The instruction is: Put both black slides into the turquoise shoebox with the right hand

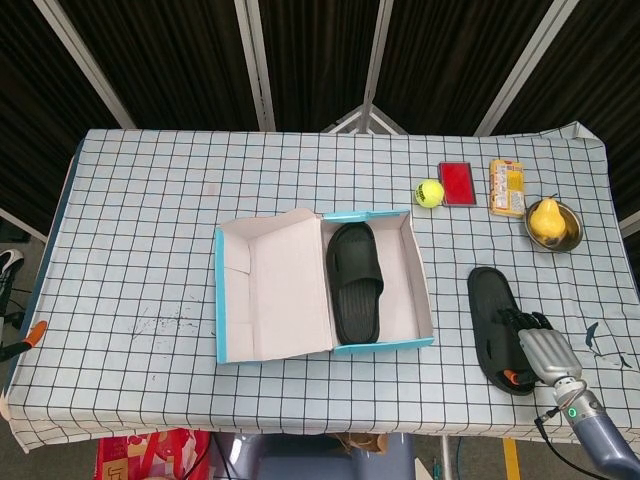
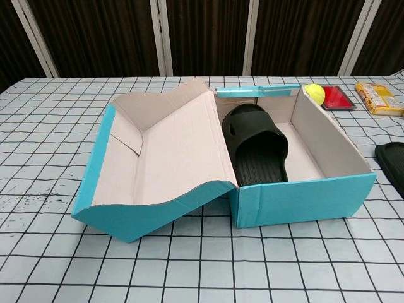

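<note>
The turquoise shoebox (image 1: 375, 345) lies open at the table's middle, its lid (image 1: 275, 290) folded out to the left. One black slide (image 1: 355, 280) lies inside against the left wall, also plain in the chest view (image 2: 259, 148). The second black slide (image 1: 492, 305) lies on the cloth to the right of the box; only its edge (image 2: 391, 158) shows at the chest view's right border. My right hand (image 1: 540, 350) grips this slide at its strap, fingers over the top. My left hand just shows at the head view's left edge.
At the back right sit a tennis ball (image 1: 429, 193), a red box (image 1: 458, 183), a yellow snack pack (image 1: 506, 187) and a pear in a metal bowl (image 1: 550, 222). The table's front edge runs just below my right hand.
</note>
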